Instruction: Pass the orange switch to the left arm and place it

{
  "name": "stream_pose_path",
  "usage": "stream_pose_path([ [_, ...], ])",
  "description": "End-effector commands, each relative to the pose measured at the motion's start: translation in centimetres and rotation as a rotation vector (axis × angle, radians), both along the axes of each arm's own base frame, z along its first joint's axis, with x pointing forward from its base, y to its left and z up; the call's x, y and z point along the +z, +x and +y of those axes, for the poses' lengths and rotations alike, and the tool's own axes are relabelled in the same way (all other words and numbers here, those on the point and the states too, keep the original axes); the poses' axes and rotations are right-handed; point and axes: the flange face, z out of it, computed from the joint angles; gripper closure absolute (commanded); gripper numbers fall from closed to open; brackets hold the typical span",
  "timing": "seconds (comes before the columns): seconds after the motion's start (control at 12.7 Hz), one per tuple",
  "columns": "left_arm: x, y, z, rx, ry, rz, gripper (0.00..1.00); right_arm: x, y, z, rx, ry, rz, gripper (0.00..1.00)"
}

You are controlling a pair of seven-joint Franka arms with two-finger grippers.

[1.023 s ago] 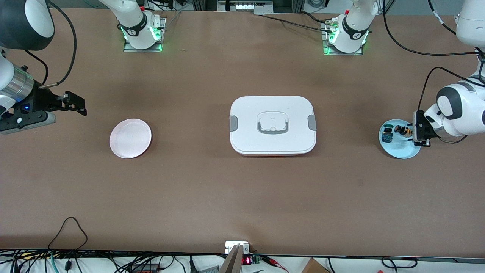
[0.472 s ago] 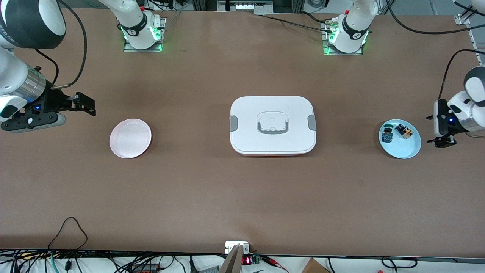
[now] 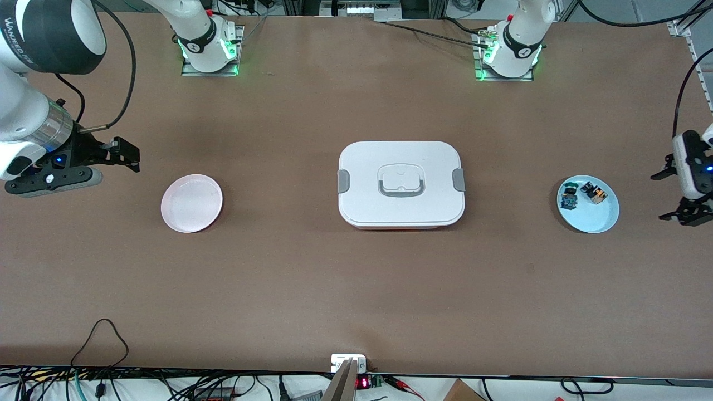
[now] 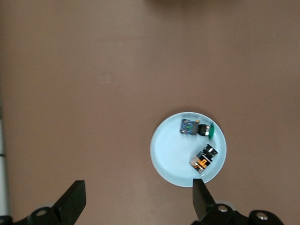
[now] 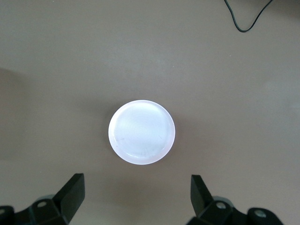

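Note:
The orange switch (image 3: 594, 192) lies on a light blue plate (image 3: 593, 218) at the left arm's end of the table. It also shows in the left wrist view (image 4: 204, 159). My left gripper (image 3: 669, 193) is open and empty, up over bare table beside that plate; in its wrist view (image 4: 138, 187) one fingertip (image 4: 199, 187) overlaps the plate's rim (image 4: 164, 159). The white box (image 3: 401, 184) stands shut at the table's middle. My right gripper (image 3: 129, 155) is open and empty, over the table beside a pink plate (image 3: 191, 203), also seen from its wrist (image 5: 136, 180).
A blue switch with a green cap (image 3: 569, 196) lies on the blue plate beside the orange one, and shows in the left wrist view (image 4: 196, 129). The pink plate (image 5: 141, 131) holds nothing. Cables run along the table's near edge (image 3: 100, 334).
My left gripper has moved off the blue plate toward the left arm's end of the table, uncovering the orange switch. My right gripper has shifted slightly toward the pink plate.

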Motion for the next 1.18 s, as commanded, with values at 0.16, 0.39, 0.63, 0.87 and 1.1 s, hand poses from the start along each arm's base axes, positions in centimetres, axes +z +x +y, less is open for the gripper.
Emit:
stream_pose_path([
  [0.16,7.2,0.3,-3.0,0.219,-0.021,-0.079,0.0,0.4,0.4,0.1,0.019,-0.015,-0.004,0.0],
  [0.39,8.5,-0.4,-6.4,0.47,-0.037,-0.02,0.0,0.5,0.4,0.2,0.019,-0.014,-0.007,0.0],
  [0.63,9.4,-1.0,-11.0,0.728,0.016,0.022,0.0,0.6,0.4,0.1,0.014,-0.011,-0.01,0.0],
  [0.87,9.2,-1.6,-14.7,1.141,0.007,0.088,0.0,0.6,0.5,0.0,0.012,-0.011,-0.01,0.0],
  [1.1,8.0,-2.5,-15.2,1.43,0.052,0.19,0.0,0.5,0.5,-0.1,0.011,-0.01,-0.009,0.0],
])
